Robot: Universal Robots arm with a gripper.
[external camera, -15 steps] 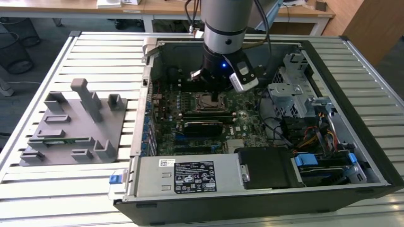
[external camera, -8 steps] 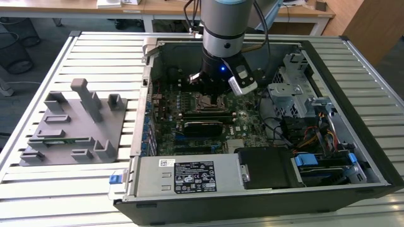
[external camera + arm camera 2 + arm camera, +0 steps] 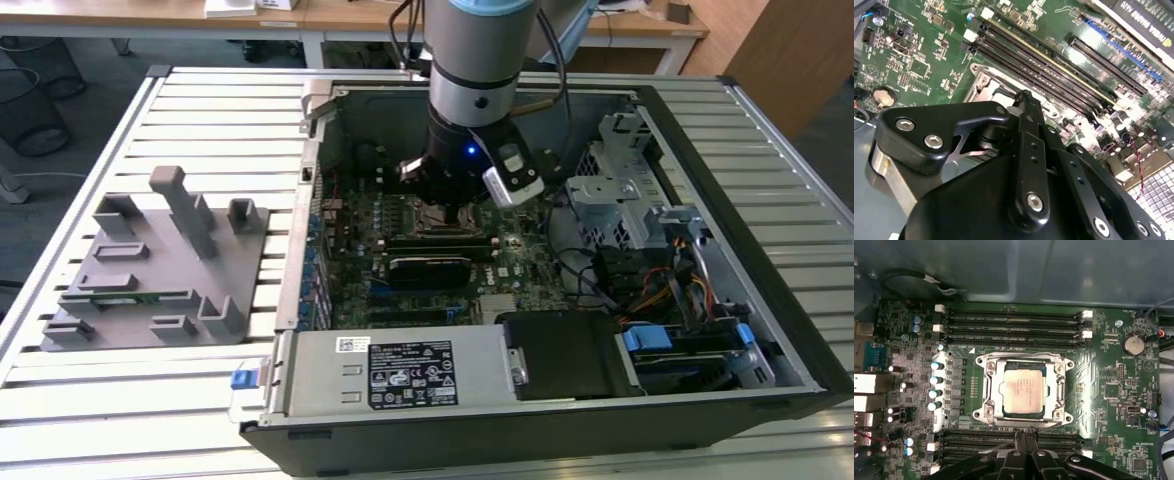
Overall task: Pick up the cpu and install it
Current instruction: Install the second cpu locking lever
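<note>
Inside open computer case [image 3: 747, 300], arm points straight down; pincer [image 3: 1025, 436] pressed together, empty, just beside seated cpu [image 3: 1024, 389].

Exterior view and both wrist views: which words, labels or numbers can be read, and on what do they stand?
Power supply label, exterior view: dense print, too small to read.
Black expansion card, second wrist view: white lettering, tilted and cut by the picture's edge, reads 'NVIDIA QUADRO K420'.
cpu, seated in its socket, first wrist view: faint markings on top, too blurred to read.
Motherboard: tiny white markings, unreadable.
Nothing else can be quoted with confidence.
</note>
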